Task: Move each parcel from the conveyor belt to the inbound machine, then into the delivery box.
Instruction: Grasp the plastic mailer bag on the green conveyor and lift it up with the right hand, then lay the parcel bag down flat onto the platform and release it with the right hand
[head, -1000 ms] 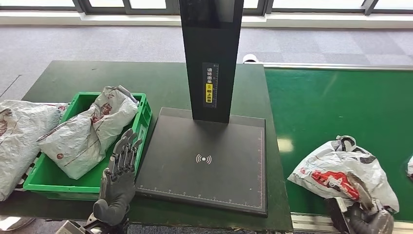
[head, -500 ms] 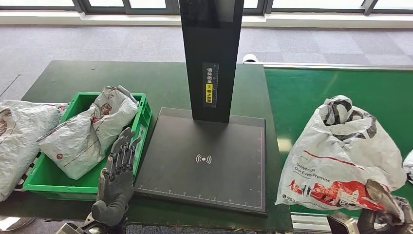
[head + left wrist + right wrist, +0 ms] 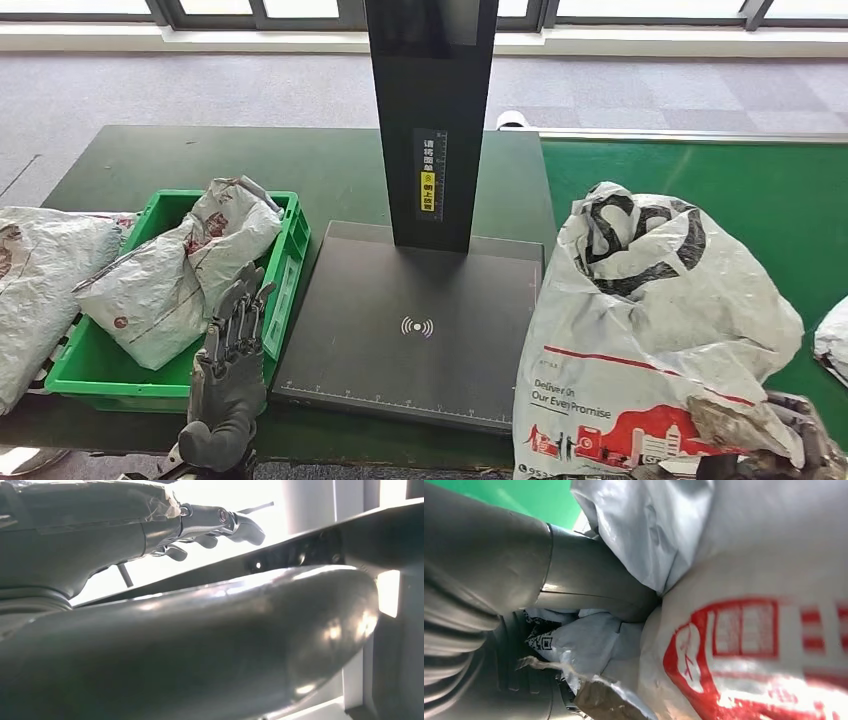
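Observation:
My right hand (image 3: 790, 445) grips a large white parcel bag (image 3: 650, 320) with red and black print and holds it up at the right edge of the black inbound machine's plate (image 3: 400, 340). In the right wrist view the thumb (image 3: 584, 585) presses into the crumpled plastic of the parcel (image 3: 744, 605). My left hand (image 3: 228, 380) hovers with fingers spread by the front right corner of the green delivery box (image 3: 290, 250), holding nothing. A grey parcel (image 3: 180, 270) lies inside that box. The left wrist view shows my left hand's fingers (image 3: 220, 522) extended.
The machine's black post (image 3: 430, 110) rises from the back of the plate. Another grey parcel (image 3: 40, 290) lies left of the box. The green conveyor belt (image 3: 720, 180) runs along the right, with a further white parcel (image 3: 832, 345) at its right edge.
My right hand has lifted the white parcel off the belt and carried it left toward the machine's plate. The left hand has barely moved.

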Controlling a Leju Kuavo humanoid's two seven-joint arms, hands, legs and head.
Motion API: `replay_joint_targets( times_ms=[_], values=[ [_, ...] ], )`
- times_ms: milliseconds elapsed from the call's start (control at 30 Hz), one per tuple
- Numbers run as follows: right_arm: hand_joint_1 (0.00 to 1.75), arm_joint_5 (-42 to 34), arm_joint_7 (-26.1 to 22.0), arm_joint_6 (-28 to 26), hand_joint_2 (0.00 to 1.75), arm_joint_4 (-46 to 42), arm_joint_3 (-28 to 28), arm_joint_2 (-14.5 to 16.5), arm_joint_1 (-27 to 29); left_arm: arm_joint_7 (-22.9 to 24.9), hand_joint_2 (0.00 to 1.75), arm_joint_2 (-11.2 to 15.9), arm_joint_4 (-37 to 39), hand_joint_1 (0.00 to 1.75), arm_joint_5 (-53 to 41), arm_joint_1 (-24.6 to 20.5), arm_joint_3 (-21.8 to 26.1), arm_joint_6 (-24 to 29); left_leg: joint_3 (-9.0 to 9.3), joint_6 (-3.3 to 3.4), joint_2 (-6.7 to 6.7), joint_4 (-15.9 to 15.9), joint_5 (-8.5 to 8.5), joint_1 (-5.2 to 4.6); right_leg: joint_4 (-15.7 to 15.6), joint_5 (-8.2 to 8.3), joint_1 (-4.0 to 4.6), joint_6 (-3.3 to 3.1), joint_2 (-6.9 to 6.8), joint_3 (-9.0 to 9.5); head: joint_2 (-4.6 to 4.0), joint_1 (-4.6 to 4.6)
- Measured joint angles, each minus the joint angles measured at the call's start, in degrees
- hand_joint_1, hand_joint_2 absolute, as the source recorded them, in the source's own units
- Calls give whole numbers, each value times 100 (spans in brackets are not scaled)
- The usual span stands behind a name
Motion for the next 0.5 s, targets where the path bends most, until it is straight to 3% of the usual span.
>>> replay_joint_targets(
  times_ms=[67, 133, 267, 500],
  values=[
    [175, 637, 640, 734, 175, 524, 324, -51, -448, 0, 0, -39, -86, 0, -17, 83, 14, 22, 8, -7, 34, -3, -8, 8, -4, 4, 10, -9, 36, 6, 0, 0],
    [175, 1081, 1015, 1400, 175, 1629, 640, -103, -1170, 0, 0, -60, -89, 0, 13, 77, 6, 30, 42, -3, 71, -1, -3, 18, -11, 19, 16, -7, 71, 1, 0, -1],
    [175, 1134, 788, 1257, 175, 3509, 1140, -122, -2017, 0, 0, -78, 4, 0, 120, 4, -19, 25, 48, 0, -3, 4, 49, 17, -9, 38, 12, 4, 3, -8, 0, -1],
    [175, 1052, 873, 1204, 175, 4724, 1517, -257, -2505, 0, 0, -79, 131, 0, 170, -13, -18, -51, 34, -10, -13, 4, 43, 18, -6, 37, 11, -3, -2, -19, 0, -2]
  ],
)
